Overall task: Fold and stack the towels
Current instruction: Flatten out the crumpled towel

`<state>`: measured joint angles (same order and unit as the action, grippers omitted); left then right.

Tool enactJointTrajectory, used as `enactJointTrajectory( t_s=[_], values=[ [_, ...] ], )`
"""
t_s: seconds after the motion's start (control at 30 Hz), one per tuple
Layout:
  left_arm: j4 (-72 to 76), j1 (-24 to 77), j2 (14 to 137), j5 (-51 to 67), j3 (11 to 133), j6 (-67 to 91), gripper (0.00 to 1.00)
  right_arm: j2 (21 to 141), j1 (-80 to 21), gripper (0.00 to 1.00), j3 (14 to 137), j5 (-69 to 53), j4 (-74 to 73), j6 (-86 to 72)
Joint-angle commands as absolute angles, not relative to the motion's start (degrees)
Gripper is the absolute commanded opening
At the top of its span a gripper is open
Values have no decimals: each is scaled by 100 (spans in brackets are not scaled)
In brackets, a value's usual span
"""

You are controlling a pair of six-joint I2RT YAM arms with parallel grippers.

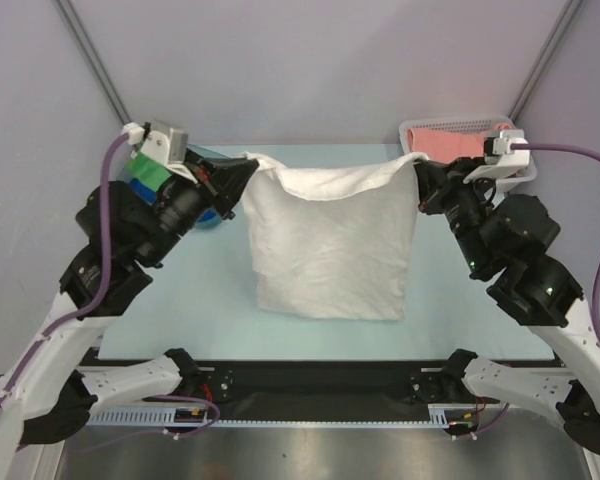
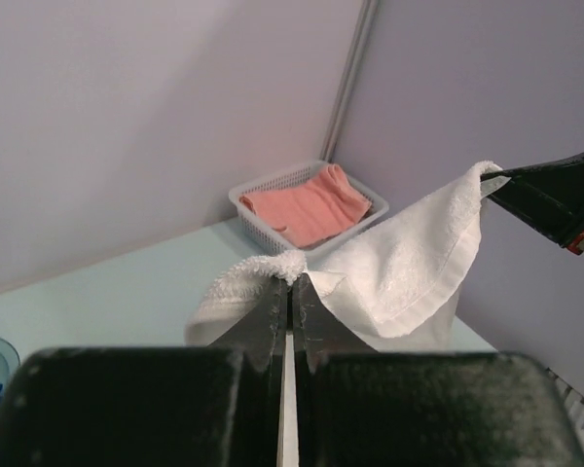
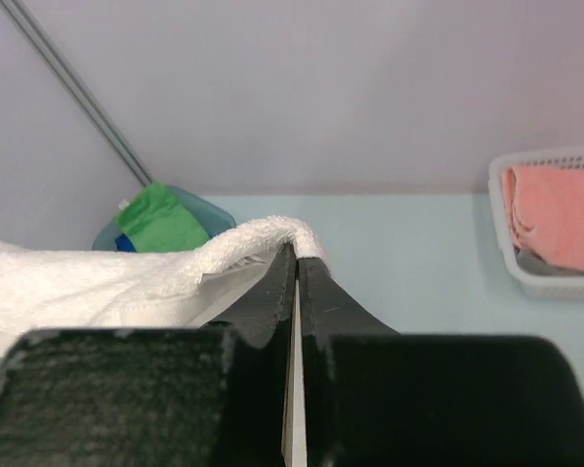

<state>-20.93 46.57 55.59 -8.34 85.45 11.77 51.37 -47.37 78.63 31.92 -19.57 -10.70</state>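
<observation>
White towel [image 1: 325, 245] hangs open like a sheet between your two arms, over the middle of the table [image 1: 180, 290]. The left gripper [image 1: 242, 172] is pressed together on its top left corner, and the right gripper [image 1: 420, 180] pinches the top right corner. Each wrist view shows terry cloth bunched between closed fingers. The top edge sags a little between the two pinches. The bottom edge seems to reach the tabletop, though you cannot be sure from above. A pink towel [image 1: 448, 142] lies loosely in the basket [image 1: 460, 123] at the far right. A green towel [image 3: 161, 219] sits flat in the tray [image 3: 212, 212] at the far left and is possibly already folded. Judging from this, the white cloth is spread out but not yet folded. The green towel is stacked on a blue one in the tray, but the pink one looks unfolded, so some of the work remains.
</observation>
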Motion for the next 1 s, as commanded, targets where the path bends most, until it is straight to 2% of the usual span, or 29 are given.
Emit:
enactJointTrajectory(
  t_s=[0.0, 0.23, 0.53, 0.77, 0.97],
  values=[
    [-2302, 4728, 5511, -651, 9201, 721, 0, 5159, -4746, 0, 8472, 3287, -1828, -396],
    [-2057, 4737, 5563, -220, 10377, 545, 0, 5255, -4746, 0, 9350, 2892, -1591, -132],
    [-2100, 4737, 6213, 149, 11732, 387, 0, 5792, -4746, 0, 10545, 2189, -1442, -17],
    [-2118, 4737, 6451, 18, 11971, 273, 0, 6056, -4746, 0, 10819, 1996, -1284, 132],
    [-2189, 4694, 6854, -1010, 12076, 18, 0, 6424, -4746, 0, 10793, 2249, -1073, 334]
  ],
)
